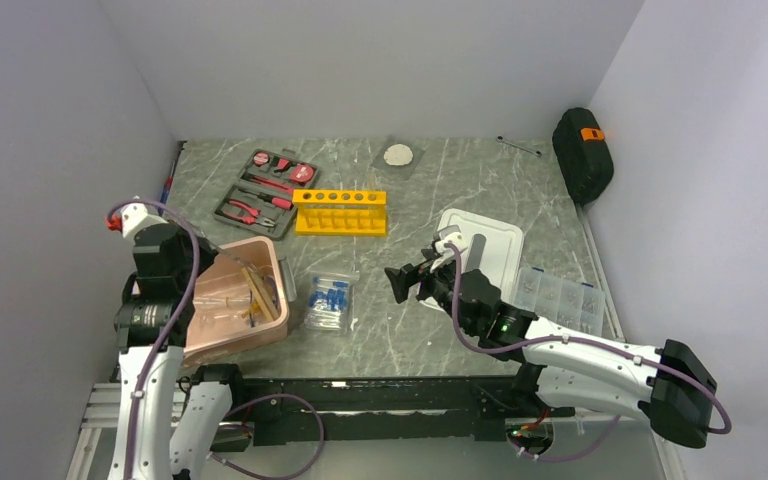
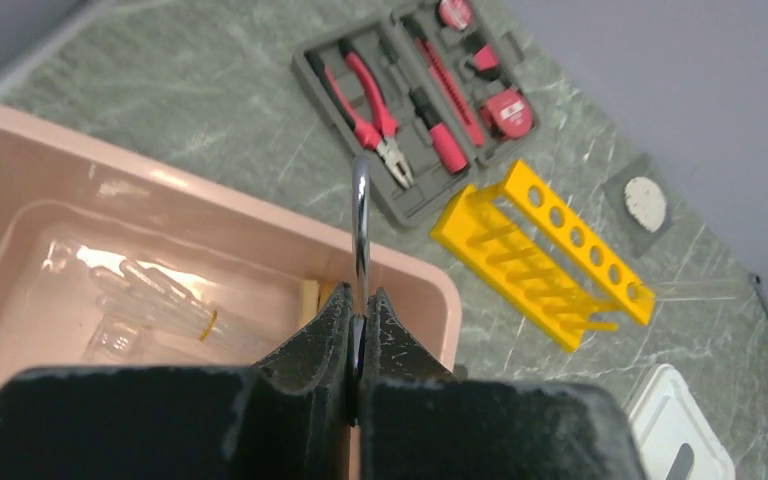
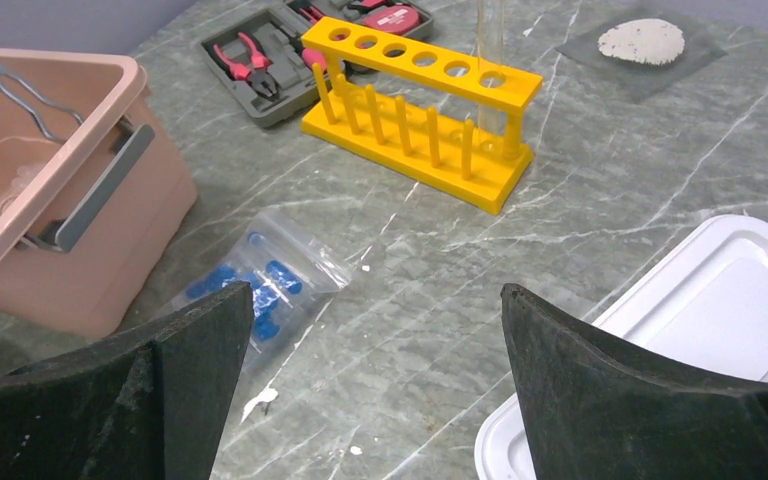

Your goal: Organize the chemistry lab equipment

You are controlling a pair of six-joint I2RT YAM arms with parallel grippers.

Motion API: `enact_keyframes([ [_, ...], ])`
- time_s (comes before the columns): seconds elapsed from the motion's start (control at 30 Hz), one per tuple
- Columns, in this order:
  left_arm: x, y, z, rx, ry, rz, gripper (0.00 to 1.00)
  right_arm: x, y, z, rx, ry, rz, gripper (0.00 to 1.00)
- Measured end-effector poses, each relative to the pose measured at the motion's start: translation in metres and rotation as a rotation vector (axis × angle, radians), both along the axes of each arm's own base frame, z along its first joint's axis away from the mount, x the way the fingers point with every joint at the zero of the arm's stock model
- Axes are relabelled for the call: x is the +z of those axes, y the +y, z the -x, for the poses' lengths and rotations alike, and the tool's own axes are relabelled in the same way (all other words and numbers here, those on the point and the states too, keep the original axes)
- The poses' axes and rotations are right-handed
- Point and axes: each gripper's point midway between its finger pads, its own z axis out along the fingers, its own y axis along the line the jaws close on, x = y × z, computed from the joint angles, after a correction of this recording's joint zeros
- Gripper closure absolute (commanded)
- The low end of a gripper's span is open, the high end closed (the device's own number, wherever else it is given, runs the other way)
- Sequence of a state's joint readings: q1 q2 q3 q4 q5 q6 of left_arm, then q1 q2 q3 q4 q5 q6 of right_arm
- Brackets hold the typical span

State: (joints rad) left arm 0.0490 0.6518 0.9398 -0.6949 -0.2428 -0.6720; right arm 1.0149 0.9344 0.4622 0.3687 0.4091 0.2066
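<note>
My left gripper (image 2: 359,298) is shut on a thin metal wire piece (image 2: 360,215), above the pink bin (image 2: 210,205). The bin holds clear tubes (image 2: 160,300) and tan wooden clamps (image 1: 258,290). I cannot make out the safety glasses. The yellow test-tube rack (image 1: 340,212) stands mid-table; it also shows in the right wrist view (image 3: 420,100). The bag of blue-capped tubes (image 1: 328,302) lies beside the bin. My right gripper (image 3: 375,330) is open and empty, above the table just right of the bag (image 3: 260,285).
The red-and-black tool kit (image 1: 265,192) lies open behind the bin. A white tray lid (image 1: 480,245) and a clear parts box (image 1: 560,298) are on the right. A black case (image 1: 582,152) leans at the back right. A grey pad (image 1: 398,155) lies at the back.
</note>
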Motion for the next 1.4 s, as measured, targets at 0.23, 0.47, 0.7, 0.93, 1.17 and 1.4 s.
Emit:
enact_keyframes([
  [0.23,-0.036,-0.003,-0.006,-0.001,0.067,0.036,1.0,-0.002,0.001,0.001,0.008,0.004,0.0,0.05],
  [0.47,-0.057,-0.001,-0.004,0.037,0.098,0.063,0.73,-0.007,0.003,0.003,0.023,0.01,0.006,0.05],
  [0.7,-0.079,0.006,0.005,0.112,0.151,0.094,0.35,-0.008,0.005,0.002,0.027,0.01,0.004,0.05],
  [0.93,-0.102,0.011,0.016,0.161,0.21,0.097,0.17,-0.007,0.006,0.002,0.028,0.007,0.0,0.05],
  [1.17,-0.111,0.016,0.022,0.183,0.246,0.077,0.06,-0.008,0.005,0.002,0.028,0.007,-0.002,0.05],
  [1.4,-0.078,0.02,0.021,0.129,0.214,-0.015,0.01,-0.009,0.006,0.002,0.028,0.007,-0.003,0.05],
])
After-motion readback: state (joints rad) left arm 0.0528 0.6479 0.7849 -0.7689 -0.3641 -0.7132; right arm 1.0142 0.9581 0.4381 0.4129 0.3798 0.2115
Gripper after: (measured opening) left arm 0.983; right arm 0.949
